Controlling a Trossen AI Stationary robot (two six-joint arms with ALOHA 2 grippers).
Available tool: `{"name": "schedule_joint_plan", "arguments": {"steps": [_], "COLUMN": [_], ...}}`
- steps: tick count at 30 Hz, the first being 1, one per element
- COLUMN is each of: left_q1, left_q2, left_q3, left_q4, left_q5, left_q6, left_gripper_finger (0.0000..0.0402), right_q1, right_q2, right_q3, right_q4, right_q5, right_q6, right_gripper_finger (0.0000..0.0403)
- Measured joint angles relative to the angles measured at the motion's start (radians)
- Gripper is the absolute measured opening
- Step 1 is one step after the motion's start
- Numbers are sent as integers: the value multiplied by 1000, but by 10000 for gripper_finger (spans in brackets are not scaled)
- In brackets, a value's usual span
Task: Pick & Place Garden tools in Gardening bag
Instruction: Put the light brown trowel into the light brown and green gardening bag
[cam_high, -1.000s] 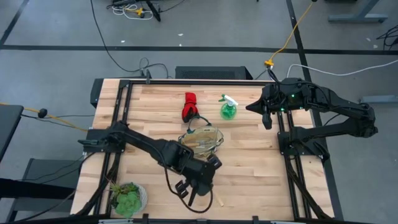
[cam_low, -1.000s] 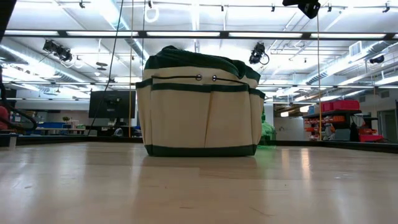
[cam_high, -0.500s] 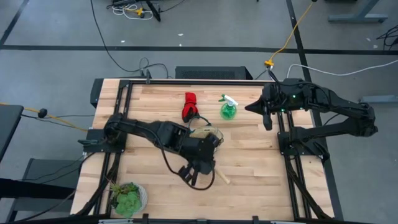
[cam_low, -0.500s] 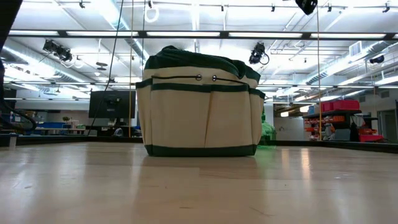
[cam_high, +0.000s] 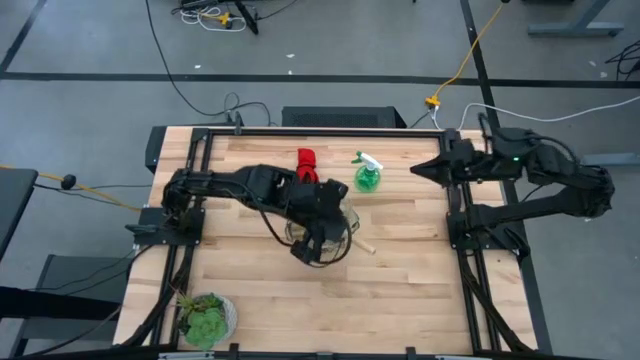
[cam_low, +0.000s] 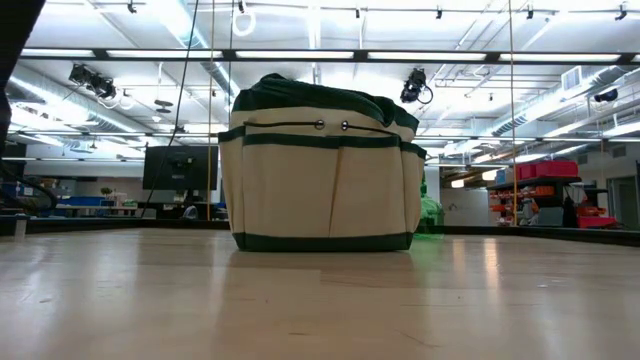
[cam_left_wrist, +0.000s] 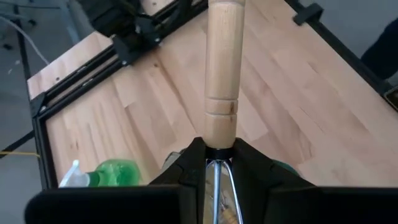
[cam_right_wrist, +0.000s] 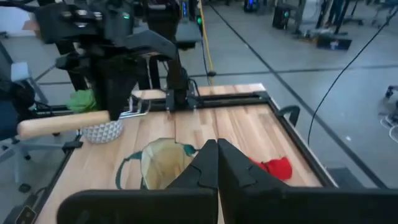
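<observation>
Transfer step in hand. Left gripper (cam_high: 322, 243) over gardening bag (cam_high: 333, 226) at counter centre, jaws clamped on rake (cam_left_wrist: 222, 74), handle out sideways. Right gripper (cam_high: 420, 171) rising at far-right edge, jaws closed, empty. Next: tip handle down, lower into bag, release.

One hand rake (cam_left_wrist: 222, 68), one gardening bag (cam_low: 320, 170), one spray bottle (cam_high: 367, 175), one glove bundle (cam_high: 304, 166), one potted plant (cam_high: 205, 318)

One camera hangs overhead, looking straight down on the table (cam_high: 400, 260). Another sits at tabletop level, close to the gardening bag (cam_low: 320, 170). Each wrist camera looks along its arm; both see the bag too.
</observation>
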Motion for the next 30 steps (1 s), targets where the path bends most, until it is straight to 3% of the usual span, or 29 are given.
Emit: {"name": "schedule_joint_plan", "arguments": {"steps": [17, 30], "left_q1": [63, 60], "left_q2": [-28, -27], "left_q3": [0, 0], "left_q4": [-24, -190], "left_q5": [-21, -73], "left_q6": [-84, -174], "left_gripper_finger": [63, 63], "right_q1": [71, 72], "right_q2": [-78, -82], "right_q3": [0, 0], "right_q4": [3, 2], "right_q5": [-9, -8], "right_q6": [-62, -55], "right_gripper_finger": [0, 0]}}
